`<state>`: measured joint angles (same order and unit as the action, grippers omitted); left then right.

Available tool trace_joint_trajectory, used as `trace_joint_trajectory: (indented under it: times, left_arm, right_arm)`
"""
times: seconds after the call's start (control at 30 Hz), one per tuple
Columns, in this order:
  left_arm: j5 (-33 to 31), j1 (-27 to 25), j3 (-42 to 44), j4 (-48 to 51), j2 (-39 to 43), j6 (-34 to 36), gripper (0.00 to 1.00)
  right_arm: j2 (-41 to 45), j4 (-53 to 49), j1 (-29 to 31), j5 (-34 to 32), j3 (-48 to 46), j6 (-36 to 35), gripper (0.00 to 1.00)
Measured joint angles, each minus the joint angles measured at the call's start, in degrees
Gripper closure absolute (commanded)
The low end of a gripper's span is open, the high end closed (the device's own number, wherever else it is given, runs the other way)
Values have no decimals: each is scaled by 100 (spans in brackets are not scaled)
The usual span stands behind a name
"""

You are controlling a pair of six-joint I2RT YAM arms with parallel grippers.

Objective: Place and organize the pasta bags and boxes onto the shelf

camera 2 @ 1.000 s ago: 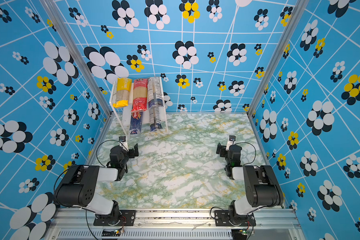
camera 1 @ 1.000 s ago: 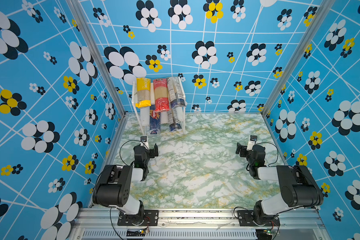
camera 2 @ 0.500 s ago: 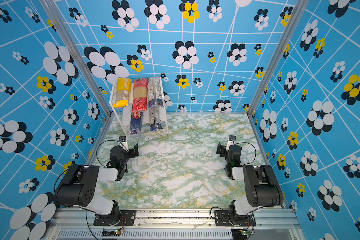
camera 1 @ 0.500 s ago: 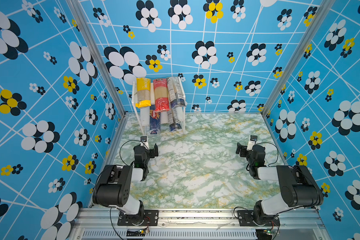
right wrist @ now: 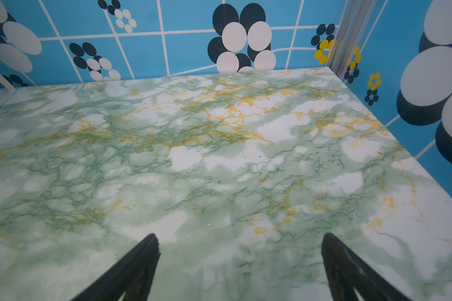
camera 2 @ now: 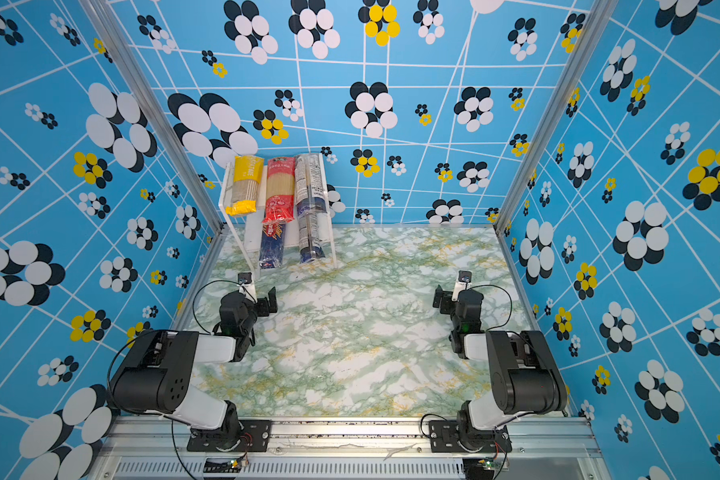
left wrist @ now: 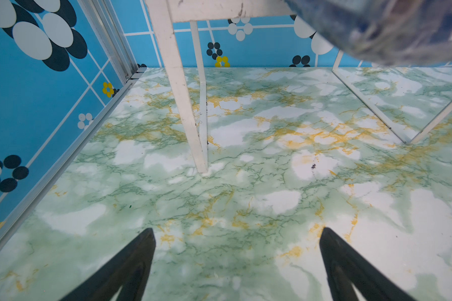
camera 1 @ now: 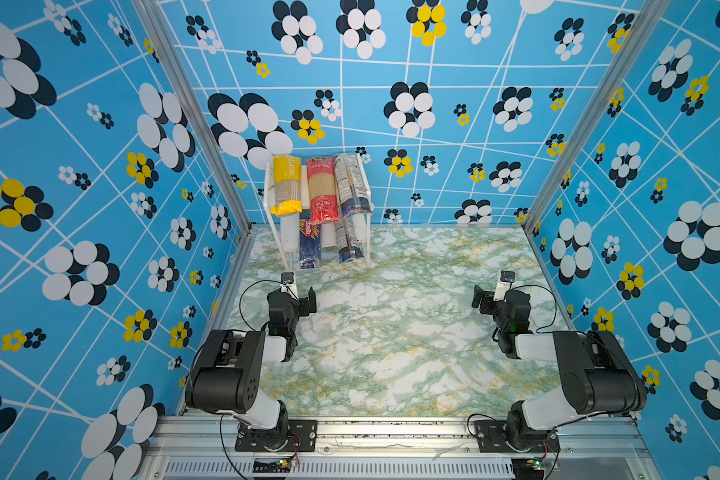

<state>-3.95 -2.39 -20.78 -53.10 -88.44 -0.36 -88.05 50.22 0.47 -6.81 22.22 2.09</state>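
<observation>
Judging task at closing stage: no pack seen on counter (camera 1: 391,332). Shelf (camera 1: 288,235) stands at 11 o'clock of counter in both top views. Upper tier: yellow bag (camera 1: 286,185), red bag (camera 1: 321,189), clear text-covered bag (camera 1: 348,183), side by side. Lower tier: Barilla box (camera 1: 309,243), second clear bag (camera 1: 346,245), ends jutting past front edge. Left tool (left wrist: 236,232), 9 o'clock, jaws wide, empty. Right tool (right wrist: 240,236), 3 o'clock, same. Next move likely only squaring overhanging packs, if any.

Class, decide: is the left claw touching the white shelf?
Apart. The left wrist view shows bare marble table between the open left claw and the nearest leg of the shelf.
</observation>
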Motion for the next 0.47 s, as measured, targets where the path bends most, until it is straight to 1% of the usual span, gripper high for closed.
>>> trace_joint_trajectory:
  times: [0.47]
  left_arm:
    - [7, 13, 0, 37, 0, 0, 1]
  right_arm:
    - [0, 0, 2, 0, 0, -2, 1]
